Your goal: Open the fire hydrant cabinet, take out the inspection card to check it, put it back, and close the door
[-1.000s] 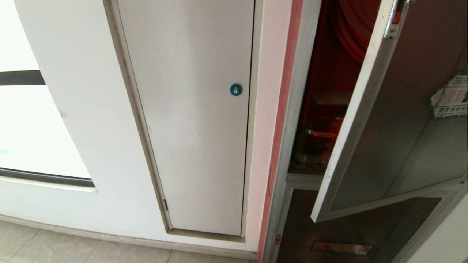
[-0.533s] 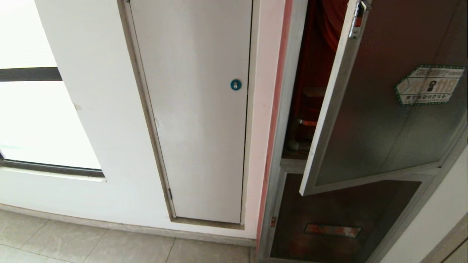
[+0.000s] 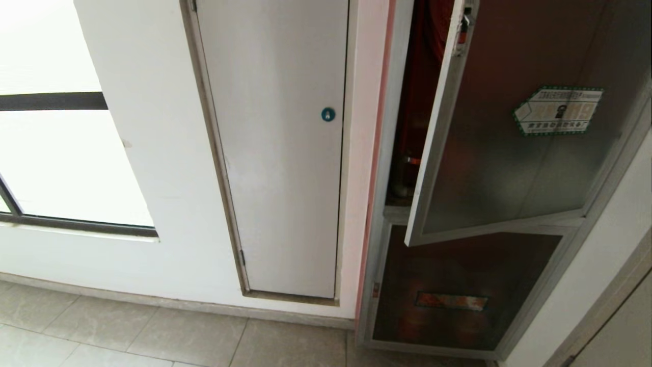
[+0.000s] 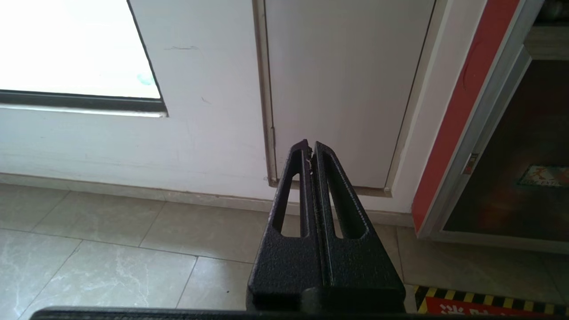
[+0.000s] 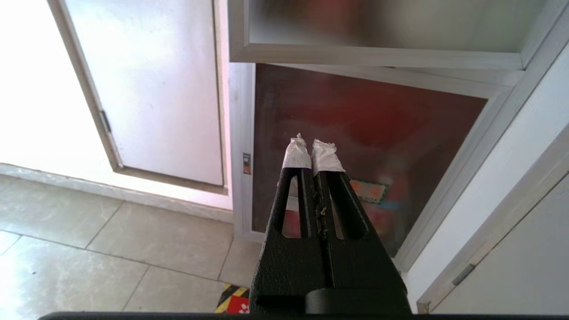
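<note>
The fire hydrant cabinet (image 3: 379, 214), brushed-silver framed, stands at the right of the head view. Its door (image 3: 509, 153), dark glass with a green-bordered sticker (image 3: 558, 110) and a red-and-chrome latch (image 3: 462, 25), hangs ajar, and a narrow strip of red interior (image 3: 417, 102) shows in the gap. The inspection card is out of view. Neither gripper is in the head view. My left gripper (image 4: 310, 144) is shut and empty, low over the floor facing the white wall. My right gripper (image 5: 311, 143), with white-taped tips, is shut and empty, facing the cabinet's lower dark panel (image 5: 355, 133).
A plain white door with a blue round lock (image 3: 328, 114) is left of the cabinet, and a bright window (image 3: 51, 153) is further left. The lower dark panel carries a small plate (image 3: 451, 300). Grey floor tiles (image 3: 153, 331) run along the wall. A yellow-black floor marking (image 4: 489, 302) lies near me.
The whole head view has shifted: the camera moved, so the cabinet sits further left and more floor and right-hand wall show. The gap beside the door looks narrower.
</note>
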`<state>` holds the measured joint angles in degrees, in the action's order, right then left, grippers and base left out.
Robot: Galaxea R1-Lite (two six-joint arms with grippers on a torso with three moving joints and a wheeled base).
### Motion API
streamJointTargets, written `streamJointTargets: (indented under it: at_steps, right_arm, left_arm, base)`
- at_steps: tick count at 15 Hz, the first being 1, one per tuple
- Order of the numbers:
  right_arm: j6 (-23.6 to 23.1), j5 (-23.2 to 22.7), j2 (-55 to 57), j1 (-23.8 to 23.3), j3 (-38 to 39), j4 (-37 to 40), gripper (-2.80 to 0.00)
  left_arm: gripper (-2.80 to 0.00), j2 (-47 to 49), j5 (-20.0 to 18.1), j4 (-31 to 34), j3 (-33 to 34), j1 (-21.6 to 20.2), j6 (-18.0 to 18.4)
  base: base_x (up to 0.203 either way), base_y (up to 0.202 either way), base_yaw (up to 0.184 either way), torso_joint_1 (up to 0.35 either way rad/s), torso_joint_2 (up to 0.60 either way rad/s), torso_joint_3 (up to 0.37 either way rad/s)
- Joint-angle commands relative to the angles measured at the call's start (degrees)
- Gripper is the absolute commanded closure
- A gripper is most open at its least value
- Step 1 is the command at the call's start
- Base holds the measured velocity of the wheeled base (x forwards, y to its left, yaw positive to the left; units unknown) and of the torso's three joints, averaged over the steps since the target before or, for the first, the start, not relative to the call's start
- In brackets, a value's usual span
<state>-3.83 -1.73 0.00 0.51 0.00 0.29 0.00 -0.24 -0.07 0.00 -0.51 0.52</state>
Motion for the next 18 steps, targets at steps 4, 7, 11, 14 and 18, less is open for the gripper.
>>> streamJointTargets:
  at_steps: [4,7,11,14,18]
  right_arm:
    - [-0.1,0.0,0.1,0.0,0.0,0.1,0.0]
    - [-0.1,0.0,0.1,0.0,0.0,0.1,0.0]
    - [-0.1,0.0,0.1,0.0,0.0,0.1,0.0]
    - [-0.3,0.0,0.0,0.0,0.0,0.1,0.0]
    - [0.0,0.0,0.1,0.0,0.0,0.1,0.0]
  left_arm:
    - [0.0,0.0,0.0,0.0,0.1,0.0,0.0]
    - [0.0,0.1,0.0,0.0,0.1,0.0,0.0]
    - [0.0,0.1,0.0,0.0,0.1,0.0,0.0]
    - [0.0,0.1,0.0,0.0,0.1,0.0,-0.1]
    - [0.0,0.1,0.0,0.0,0.1,0.0,0.0]
  base:
    - [0.0,0.0,0.0,0.0,0.0,0.0]
    - [0.0,0.0,0.0,0.0,0.0,0.0]
    - [0.0,0.0,0.0,0.0,0.0,0.0]
    - [0.0,0.0,0.0,0.0,0.0,0.0]
    - [0.0,0.0,0.0,0.0,0.0,0.0]
